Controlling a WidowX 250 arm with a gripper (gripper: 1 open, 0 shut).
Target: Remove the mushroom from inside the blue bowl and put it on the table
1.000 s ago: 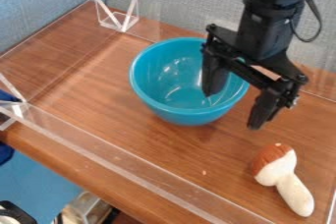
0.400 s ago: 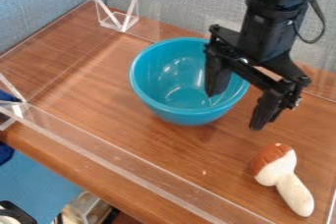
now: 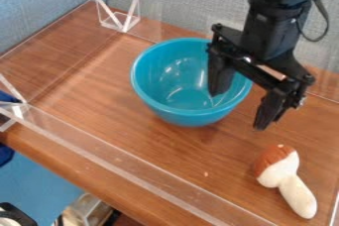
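The mushroom (image 3: 286,177) lies on its side on the table (image 3: 106,81) at the front right, reddish-brown cap toward the bowl and cream stem pointing to the lower right. The blue bowl (image 3: 172,83) sits near the middle of the table, and nothing shows inside it. My gripper (image 3: 243,98) hangs pointing down over the bowl's right rim, open and holding nothing. One black finger dips inside the bowl and the other stands outside it to the right. The mushroom lies apart from the gripper, lower and to the right.
Clear acrylic walls run along the table's front edge (image 3: 126,170) and left side. A clear triangular bracket (image 3: 117,17) stands at the back left. Behind the table is a blue-grey wall, and a cable hangs beside the arm (image 3: 281,7).
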